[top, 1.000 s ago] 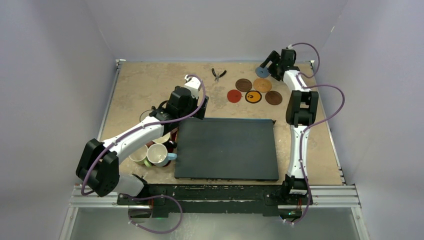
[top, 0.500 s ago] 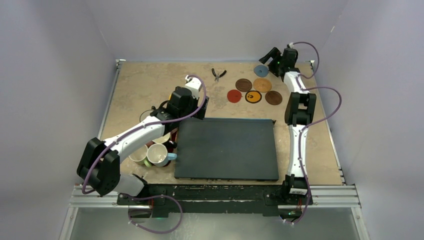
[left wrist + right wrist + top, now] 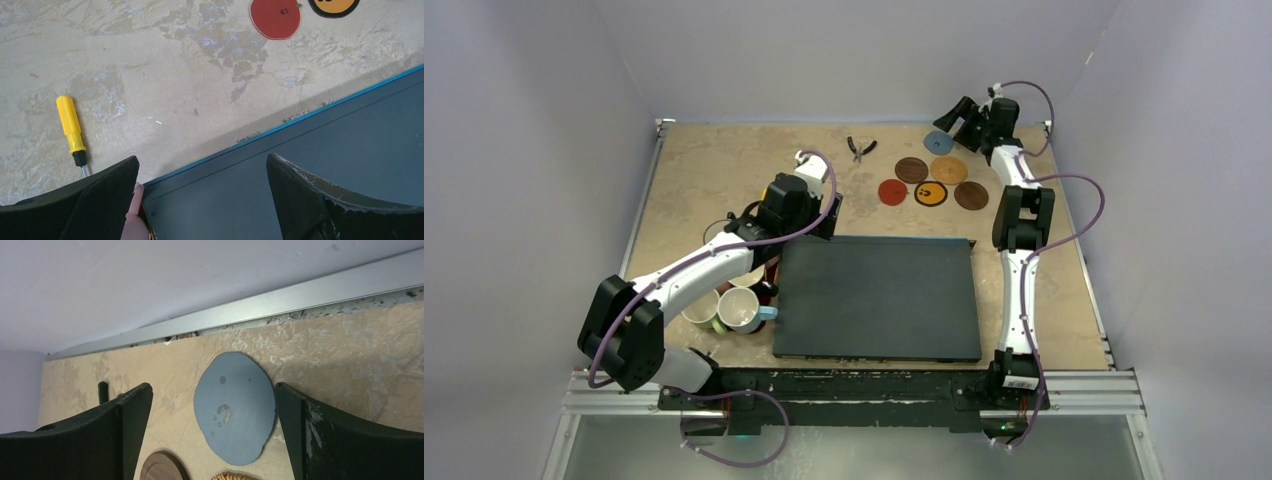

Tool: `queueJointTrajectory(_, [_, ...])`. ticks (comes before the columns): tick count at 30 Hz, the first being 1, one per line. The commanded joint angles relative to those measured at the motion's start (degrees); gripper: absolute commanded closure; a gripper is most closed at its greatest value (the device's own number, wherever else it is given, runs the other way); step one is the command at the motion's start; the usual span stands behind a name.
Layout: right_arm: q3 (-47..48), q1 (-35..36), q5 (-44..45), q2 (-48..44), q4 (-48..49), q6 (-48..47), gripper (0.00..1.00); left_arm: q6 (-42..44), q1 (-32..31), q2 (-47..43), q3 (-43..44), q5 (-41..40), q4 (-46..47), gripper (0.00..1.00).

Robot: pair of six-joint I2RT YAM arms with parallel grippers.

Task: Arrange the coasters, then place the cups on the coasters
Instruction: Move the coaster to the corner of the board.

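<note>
The right tool (image 3: pixel 957 113) stands spread, pinching nothing; the grey-blue coaster (image 3: pixel 235 410) lies flat on the surface (image 3: pixel 350 350) between its fingers (image 3: pixel 100 440) (seemingly placed beside the other coasters (image 3: pixel 948 170)). The left tool (image 3: pixel 202 165) gapes too.

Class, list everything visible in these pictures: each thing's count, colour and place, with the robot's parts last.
table: one; tan.
mat: one; black; near centre.
coasters: six; grey-blue, red, yellow-black, tan, two browns; far right.
mugs: several, some hidden; white insides; near left, beside mat.
pliers: one; dark; far centre.
screwdriver: one; yellow handle; by mat's far left corner.
arms: two; white and black; near edge.
left gripper: open; over mat's far left corner.
right gripper: open; close to the grey-blue coaster.
</note>
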Motion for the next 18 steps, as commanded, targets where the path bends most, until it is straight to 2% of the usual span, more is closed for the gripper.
queueJointTrajectory(1, [-1.80,1.26,-3.66,3.11,-7.83,-3.83,0.05,-0.65,0.27,-0.14,1.48,0.86,1.54,0.07])
queueJointTrajectory(18, [-5.03,2.71,-5.33,1.33,-10.97,-8.85,0.05,-0.62,0.26,-0.34,1.57,1.16,1.50,0.07])
